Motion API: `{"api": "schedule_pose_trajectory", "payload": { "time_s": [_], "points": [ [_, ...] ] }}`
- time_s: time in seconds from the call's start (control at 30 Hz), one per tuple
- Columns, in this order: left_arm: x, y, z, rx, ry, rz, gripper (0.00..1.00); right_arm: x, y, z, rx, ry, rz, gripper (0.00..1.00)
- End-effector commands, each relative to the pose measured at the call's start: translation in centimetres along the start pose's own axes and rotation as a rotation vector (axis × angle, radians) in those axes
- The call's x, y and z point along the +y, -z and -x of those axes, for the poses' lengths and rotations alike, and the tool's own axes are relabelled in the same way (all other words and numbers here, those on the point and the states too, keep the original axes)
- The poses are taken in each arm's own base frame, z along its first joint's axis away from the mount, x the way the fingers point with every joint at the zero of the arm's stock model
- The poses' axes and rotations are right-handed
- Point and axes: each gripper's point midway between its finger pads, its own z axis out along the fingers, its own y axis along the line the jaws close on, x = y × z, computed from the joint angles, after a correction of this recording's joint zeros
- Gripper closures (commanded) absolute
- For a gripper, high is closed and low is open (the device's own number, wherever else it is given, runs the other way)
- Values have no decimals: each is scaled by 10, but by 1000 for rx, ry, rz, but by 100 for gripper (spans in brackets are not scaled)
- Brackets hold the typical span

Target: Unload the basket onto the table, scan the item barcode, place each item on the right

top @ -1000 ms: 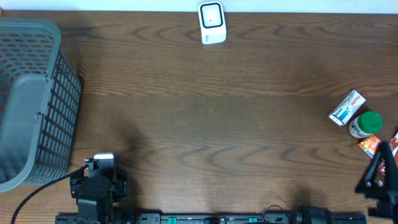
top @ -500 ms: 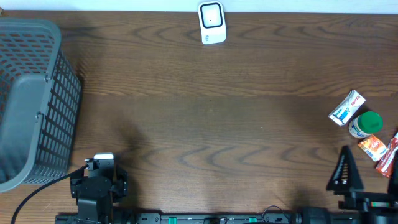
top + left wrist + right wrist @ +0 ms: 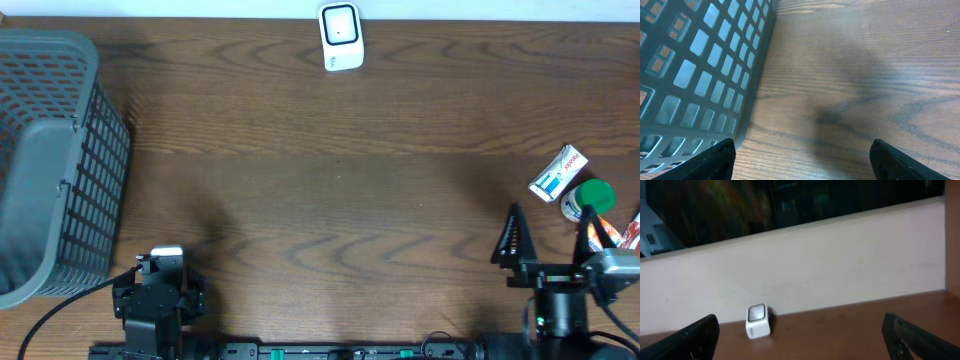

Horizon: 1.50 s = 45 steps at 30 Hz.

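The white scanner stands at the far middle of the table; the right wrist view shows the scanner small, against the pale wall. The items lie at the right edge: a white and blue box, a green-capped jar and an orange packet. My right gripper is open at the front right, just left of them, holding nothing. My left gripper rests at the front left, open and empty.
A grey mesh basket fills the left side; its wall is close on the left in the left wrist view. A red packet pokes in at the right edge. Brown wood tabletop lies between basket and items.
My right arm has swung left from the table's right edge, and its open fingers now point toward the far wall. The left arm and the items have not moved.
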Motion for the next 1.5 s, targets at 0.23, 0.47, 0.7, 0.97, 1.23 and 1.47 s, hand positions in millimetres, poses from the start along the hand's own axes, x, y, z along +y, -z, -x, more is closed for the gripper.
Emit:
{"api": "schedule_pose_trajectory", "payload": {
  "time_s": [0.23,0.47,0.7,0.97,1.23,1.47],
  "points": [
    [2,2,2,-6,14,5,14,-8,-10,-53,66,-34,-10,1],
    [2,2,2,-6,14,5,14,-18,-19,-101,145,-26,-46,1],
    [2,2,2,-6,14,5,14,-25,-30,-150,162,-24,-43,1],
    [2,2,2,-7,14,5,14,-31,-31,-180,205,-10,-52,1],
    [2,2,2,-6,14,5,14,-32,-31,-181,209,68,-45,1],
    [2,2,2,-6,14,5,14,-39,-31,-179,204,78,-71,1]
  ]
}}
